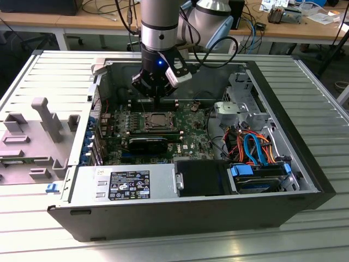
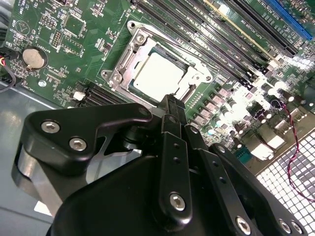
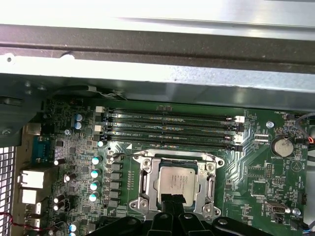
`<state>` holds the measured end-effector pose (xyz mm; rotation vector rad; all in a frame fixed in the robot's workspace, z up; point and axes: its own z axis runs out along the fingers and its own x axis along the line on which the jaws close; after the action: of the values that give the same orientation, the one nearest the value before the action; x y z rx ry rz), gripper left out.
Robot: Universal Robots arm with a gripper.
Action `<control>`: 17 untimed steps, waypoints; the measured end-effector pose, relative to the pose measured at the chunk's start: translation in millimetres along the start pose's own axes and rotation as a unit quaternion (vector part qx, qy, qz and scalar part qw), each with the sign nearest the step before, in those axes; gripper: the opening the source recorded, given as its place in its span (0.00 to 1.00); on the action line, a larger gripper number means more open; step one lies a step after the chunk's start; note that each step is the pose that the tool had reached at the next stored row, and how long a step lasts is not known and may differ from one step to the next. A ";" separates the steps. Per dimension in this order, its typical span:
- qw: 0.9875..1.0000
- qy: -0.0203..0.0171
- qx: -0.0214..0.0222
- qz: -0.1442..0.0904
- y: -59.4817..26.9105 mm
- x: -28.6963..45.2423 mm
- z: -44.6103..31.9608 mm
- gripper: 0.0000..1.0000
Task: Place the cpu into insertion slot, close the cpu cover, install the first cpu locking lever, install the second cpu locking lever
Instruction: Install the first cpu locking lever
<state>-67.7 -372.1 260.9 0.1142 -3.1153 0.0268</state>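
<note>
The cpu (image 1: 160, 119) is a small silver-grey square lying flat in the motherboard socket, inside the open computer case. It also appears in both wrist views (image 2: 158, 74) (image 3: 178, 181). The cpu cover (image 3: 148, 181) (image 2: 127, 58), a silver metal frame, lies flat around it with the chip showing through its window. My gripper (image 1: 157, 103) hangs just above the socket's edge on the far side from the exterior camera. Its black fingers are pressed together (image 2: 170, 102) (image 3: 172, 200) with nothing between them. Whether the tips touch the cover I cannot tell.
Several memory slots (image 3: 167, 129) run beside the socket. A power supply (image 1: 125, 185) and a drive bay with blue and orange cables (image 1: 256, 150) fill the case's near side. The case walls (image 1: 92, 109) surround the board. A grey fixture (image 1: 32, 136) stands on the table at the exterior view's left.
</note>
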 end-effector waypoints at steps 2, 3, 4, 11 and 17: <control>1.000 0.000 0.000 0.000 0.0 0.0 -0.1 0.11; 1.000 0.000 0.000 0.000 0.0 0.2 -0.1 0.11; 1.000 0.000 0.000 0.000 0.1 0.4 -0.1 0.11; 1.000 0.000 0.000 0.000 0.3 4.5 0.0 0.11; 1.000 0.000 0.000 0.000 0.5 7.8 0.1 0.11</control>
<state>-75.5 -372.1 260.9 0.1142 -3.1153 0.0268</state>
